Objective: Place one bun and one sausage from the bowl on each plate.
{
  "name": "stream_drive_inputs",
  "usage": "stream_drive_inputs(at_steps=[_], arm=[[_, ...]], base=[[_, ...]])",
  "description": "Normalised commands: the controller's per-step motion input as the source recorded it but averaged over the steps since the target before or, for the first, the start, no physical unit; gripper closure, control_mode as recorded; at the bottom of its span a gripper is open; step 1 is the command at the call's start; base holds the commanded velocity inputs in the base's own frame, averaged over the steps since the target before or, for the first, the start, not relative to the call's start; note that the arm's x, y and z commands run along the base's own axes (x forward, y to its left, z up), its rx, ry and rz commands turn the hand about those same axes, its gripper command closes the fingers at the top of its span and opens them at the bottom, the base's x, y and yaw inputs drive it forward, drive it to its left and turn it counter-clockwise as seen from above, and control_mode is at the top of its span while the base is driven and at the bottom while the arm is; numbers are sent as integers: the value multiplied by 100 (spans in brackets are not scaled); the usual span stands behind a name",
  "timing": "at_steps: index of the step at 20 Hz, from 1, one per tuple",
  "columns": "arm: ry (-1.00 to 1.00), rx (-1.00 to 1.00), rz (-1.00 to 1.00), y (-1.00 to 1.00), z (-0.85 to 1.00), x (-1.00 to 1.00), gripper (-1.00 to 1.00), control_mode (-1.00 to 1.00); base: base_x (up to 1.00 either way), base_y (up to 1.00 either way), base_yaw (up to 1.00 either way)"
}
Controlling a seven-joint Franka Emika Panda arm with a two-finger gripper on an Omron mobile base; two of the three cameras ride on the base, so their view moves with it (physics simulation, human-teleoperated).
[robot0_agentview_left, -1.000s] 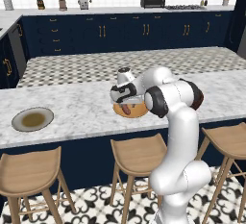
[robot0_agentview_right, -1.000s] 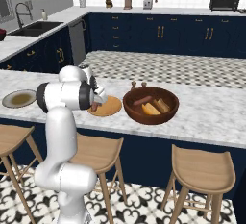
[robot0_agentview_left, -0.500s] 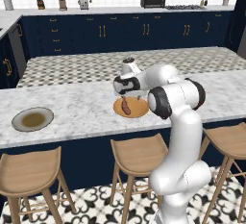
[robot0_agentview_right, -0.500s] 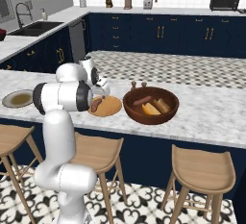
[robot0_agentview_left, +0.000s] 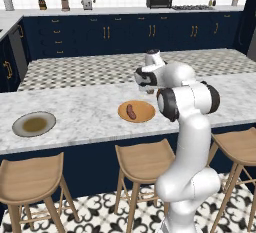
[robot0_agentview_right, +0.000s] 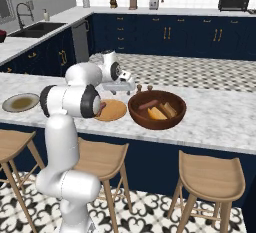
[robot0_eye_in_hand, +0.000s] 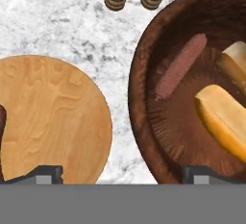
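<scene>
Partly cut off, sausage (robot0_eye_in_hand: 2, 136) on orange plate (robot0_eye_in_hand: 53, 117); claw (robot0_eye_in_hand: 122, 172) wide open, empty; bowl (robot0_eye_in_hand: 144, 98) cropped.

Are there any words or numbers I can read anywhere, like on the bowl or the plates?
None. The bowl, the orange plate and the grey plate are plain, with no writing. The appliances on the back counter are too small and blurred to show any labels.

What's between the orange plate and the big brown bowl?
Nothing: in the hand view only a bare strip of marble counter separates the orange plate from the bowl.
</scene>
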Motion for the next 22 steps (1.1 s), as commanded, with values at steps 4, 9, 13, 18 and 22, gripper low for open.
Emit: stream_drive_inputs(at_steps=[4, 9, 13, 18, 22], arm=[[15, -1, 18, -100, 13, 0, -100, -100], [27, 8, 14, -89, -8, 0, -100, -100], [18, 13, 10, -84, 0, 0, -100, -100], [1, 12, 6, -48, -27, 0, -100, -100], [2, -4, 16, 2, -61, -1, -100, -100]], base=[[0, 0, 0], [0, 0, 0], [0, 0, 0], [0, 0, 0], [0, 0, 0]])
